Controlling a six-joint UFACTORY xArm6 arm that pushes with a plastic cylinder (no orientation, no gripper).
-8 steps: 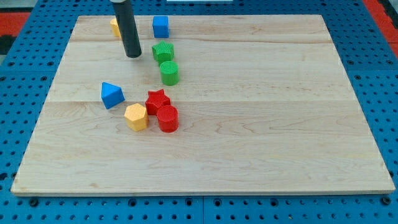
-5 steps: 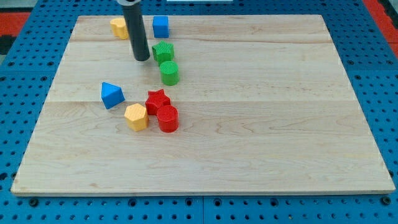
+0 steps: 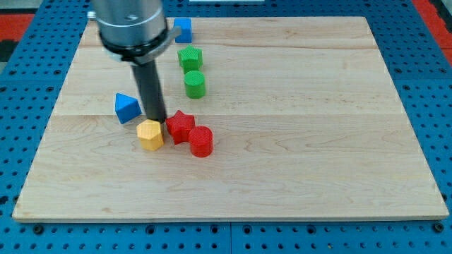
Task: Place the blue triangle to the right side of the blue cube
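Note:
The blue triangle (image 3: pixel 127 108) lies on the wooden board at the view's left. The blue cube (image 3: pixel 183 29) sits near the board's top edge, partly hidden by the arm. My tip (image 3: pixel 158 122) stands just right of the blue triangle, between the yellow hexagonal block (image 3: pixel 150 134) and the red star (image 3: pixel 181 125), close to both.
A red cylinder (image 3: pixel 201 141) lies right of and below the red star. A green star-like block (image 3: pixel 189 58) and a green cylinder (image 3: pixel 194 83) sit in the upper middle. The arm's body (image 3: pixel 131 28) hides the board's top left.
My tip has moved from the top of the board down to between the yellow block and the red star. The red star, red cylinder and yellow block have shifted slightly. The top-left yellow block is now hidden.

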